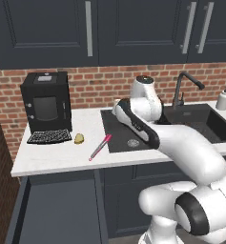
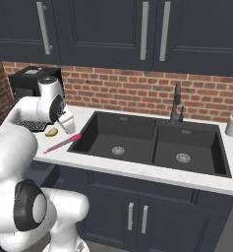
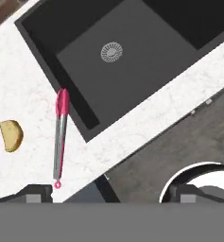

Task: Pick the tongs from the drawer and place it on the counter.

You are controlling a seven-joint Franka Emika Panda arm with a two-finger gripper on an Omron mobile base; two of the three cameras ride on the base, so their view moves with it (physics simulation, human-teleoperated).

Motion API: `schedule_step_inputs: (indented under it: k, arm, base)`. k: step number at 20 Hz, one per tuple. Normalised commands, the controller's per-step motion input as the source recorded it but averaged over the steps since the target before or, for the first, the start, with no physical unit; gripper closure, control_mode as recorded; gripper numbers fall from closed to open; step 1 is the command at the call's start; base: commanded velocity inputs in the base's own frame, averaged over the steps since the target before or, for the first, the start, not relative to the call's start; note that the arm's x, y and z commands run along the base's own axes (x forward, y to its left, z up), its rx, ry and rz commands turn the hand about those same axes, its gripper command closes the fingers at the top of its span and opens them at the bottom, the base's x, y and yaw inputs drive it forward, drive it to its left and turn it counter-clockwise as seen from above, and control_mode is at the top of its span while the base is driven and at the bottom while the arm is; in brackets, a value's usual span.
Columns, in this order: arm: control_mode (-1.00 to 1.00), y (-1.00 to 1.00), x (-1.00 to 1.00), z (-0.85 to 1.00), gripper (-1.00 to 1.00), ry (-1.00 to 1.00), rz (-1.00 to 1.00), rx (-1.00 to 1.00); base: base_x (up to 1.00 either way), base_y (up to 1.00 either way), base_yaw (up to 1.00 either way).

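Tongs flat on counter | beside sink, near yellowish lump | drawer open | gripper wide, empty

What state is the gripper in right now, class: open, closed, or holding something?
Gripper: open, holding nothing; the tongs lie on the counter beside the sink.

Thin pink-and-grey tongs lie flat on the white speckled stone counter, just beside the corner of the black double sink with its round silver drain, a small yellowish-brown lump nearby on the tongs' other side, gripper fingertips spread wide, empty.
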Motion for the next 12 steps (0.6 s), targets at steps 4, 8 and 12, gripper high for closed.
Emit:
schedule_step_inputs:
  k: [4, 8, 12]
  arm:
    - [-1.00, -1.00, -1.00, 1.00, -1.00, -0.50, 0.00, 0.16]
    - [-1.00, -0.88, -1.00, 1.00, -1.00, -0.50, 0.00, 0.23]
    - [-1.00, -0.73, -1.00, 1.00, -1.00, -0.45, 0.00, 0.28]
  base:
    - [0.00, 0.00, 0.00]
    - [0.00, 0.00, 0.00]
    - [0.00, 0.00, 0.00]
